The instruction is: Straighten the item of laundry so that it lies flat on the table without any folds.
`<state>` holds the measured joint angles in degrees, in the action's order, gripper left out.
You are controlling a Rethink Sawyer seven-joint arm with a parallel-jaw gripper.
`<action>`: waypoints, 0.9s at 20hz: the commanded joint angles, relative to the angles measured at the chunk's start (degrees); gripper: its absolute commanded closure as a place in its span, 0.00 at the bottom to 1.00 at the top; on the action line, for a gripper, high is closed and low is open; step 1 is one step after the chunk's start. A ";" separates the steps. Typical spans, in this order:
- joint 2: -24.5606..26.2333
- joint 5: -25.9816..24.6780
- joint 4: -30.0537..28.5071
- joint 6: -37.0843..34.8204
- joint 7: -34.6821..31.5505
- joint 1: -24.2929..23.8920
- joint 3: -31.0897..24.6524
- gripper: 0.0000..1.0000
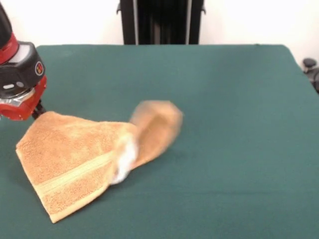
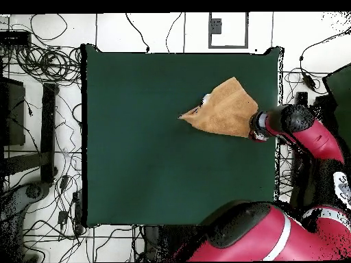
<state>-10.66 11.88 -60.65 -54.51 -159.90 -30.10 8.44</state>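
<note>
Your claw [image 1: 37, 110] sits at the hand towel's [image 1: 75, 154] corner; its grip is hidden. Perhaps the blurred flap [image 1: 157, 124] opposite falls folded.

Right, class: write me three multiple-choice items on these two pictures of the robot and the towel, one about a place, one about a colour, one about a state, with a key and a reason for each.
1. In the front view, where on the table is the towel?
A. Left half
B. Right half
C. Hanging off the far edge

2. What colour is the table's cover?
A. White
B. Dark green
C. Red

3. How does the towel lie?
A. Spread flat, no folds
B. Rolled into a tube
C. Partly folded, one end raised

Key:
1 A, the towel sits left of the middle, beside the gripper.
2 B, green cloth shows all round the towel from overhead too.
3 C, a flap stands up at its right end, blurred, by the white tag.
</note>
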 commanded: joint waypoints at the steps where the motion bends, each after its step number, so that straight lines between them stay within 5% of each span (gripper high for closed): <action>1: 2.18 9.19 -7.89 -7.92 -10.37 2.79 -10.26 1.00; 4: 2.00 11.01 -8.50 -7.91 -10.56 3.02 -10.02 1.00; 6: -2.09 13.27 -17.10 -3.68 -8.96 2.08 -10.12 1.00; 18: -2.48 14.20 -17.53 -2.61 -7.13 3.82 -8.40 1.00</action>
<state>-13.79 22.22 -70.21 -56.49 -159.90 -29.88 6.90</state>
